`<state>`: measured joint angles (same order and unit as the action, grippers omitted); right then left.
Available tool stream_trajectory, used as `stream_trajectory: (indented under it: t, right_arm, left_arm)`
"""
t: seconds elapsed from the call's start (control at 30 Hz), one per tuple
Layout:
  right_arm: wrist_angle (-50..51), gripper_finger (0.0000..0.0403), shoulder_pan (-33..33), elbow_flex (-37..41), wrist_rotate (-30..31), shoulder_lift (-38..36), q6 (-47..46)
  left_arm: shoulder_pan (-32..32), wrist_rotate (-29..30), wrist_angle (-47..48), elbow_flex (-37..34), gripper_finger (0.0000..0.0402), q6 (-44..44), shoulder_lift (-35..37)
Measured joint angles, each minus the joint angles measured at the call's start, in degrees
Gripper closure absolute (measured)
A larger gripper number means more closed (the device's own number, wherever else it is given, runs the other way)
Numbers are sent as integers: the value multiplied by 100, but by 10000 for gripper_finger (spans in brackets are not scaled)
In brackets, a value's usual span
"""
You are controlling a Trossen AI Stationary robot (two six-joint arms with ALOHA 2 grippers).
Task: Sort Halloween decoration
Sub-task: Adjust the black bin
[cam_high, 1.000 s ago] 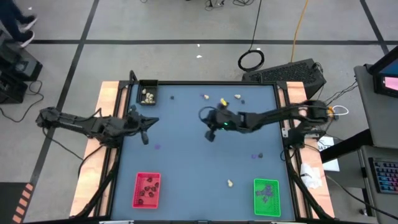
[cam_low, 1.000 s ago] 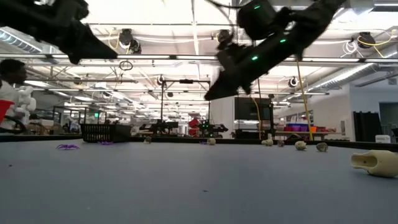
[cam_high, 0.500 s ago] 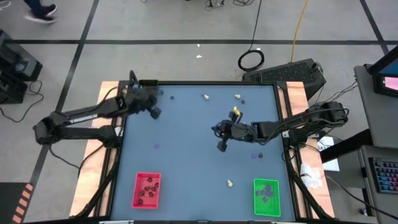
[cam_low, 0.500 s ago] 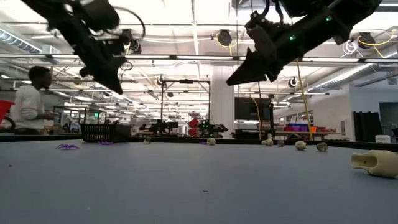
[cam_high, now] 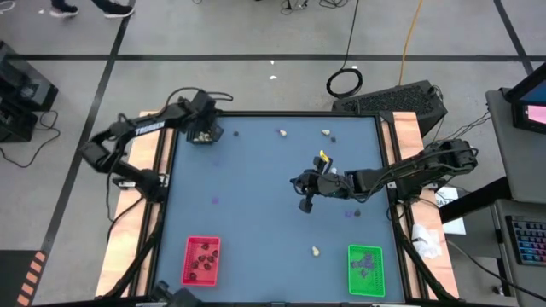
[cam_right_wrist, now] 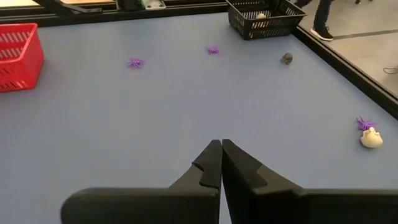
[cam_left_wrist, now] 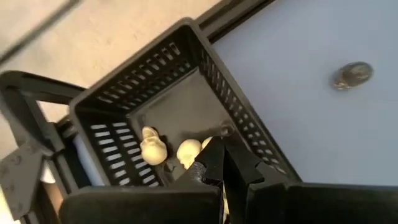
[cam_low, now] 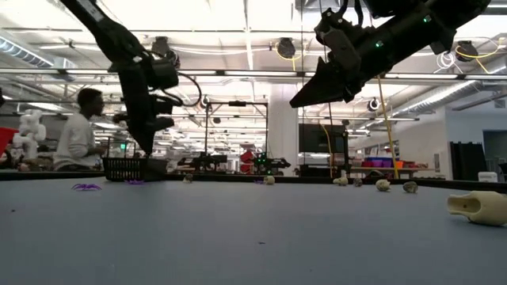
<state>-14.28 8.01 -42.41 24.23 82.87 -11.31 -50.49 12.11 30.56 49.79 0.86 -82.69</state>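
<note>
The Halloween decoration lies scattered on the blue table (cam_high: 256,170): cream lumps (cam_high: 281,132) (cam_high: 315,251), black lumps (cam_high: 357,213) (cam_right_wrist: 286,58) and flat purple bits (cam_high: 213,201) (cam_right_wrist: 135,62). At the far left corner stands a black tray (cam_high: 203,130) with cream lumps (cam_left_wrist: 152,149) inside. My left gripper (cam_left_wrist: 219,160) hangs shut just above that tray, pointing steeply down, and I see nothing between its fingers. My right gripper (cam_high: 307,202) hovers shut above the table's middle (cam_right_wrist: 221,148), slanting down and holding nothing.
A red tray (cam_high: 202,260) with dark lumps stands at the near left, and a green tray (cam_high: 365,269) at the near right. A cream lump (cam_right_wrist: 371,138) lies beside a purple bit (cam_right_wrist: 364,122). A person (cam_low: 79,138) stands beyond the table's far side.
My left gripper has swung from the table's left middle to the far left corner, over the black tray, and has tipped from near level to steeply down. My right gripper has drifted a little toward the near right, then kept still. Both stayed shut.
</note>
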Motion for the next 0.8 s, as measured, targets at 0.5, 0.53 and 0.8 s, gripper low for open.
stream_trajectory:
  t: [0.5, 0.53, 0.8]
  right_arm:
    - [0, 403, -2, -2, 0, 0, 42]
    - [0, 403, -2, -2, 0, 0, 44]
    - [0, 403, -2, -4, -17, 2, 44]
  left_arm:
    - [-279, -966, -80, 504, 402, 20, -888]
    - [-279, -1026, -141, 506, 402, 26, -884]
    - [-279, -1393, -334, 506, 401, 169, -884]
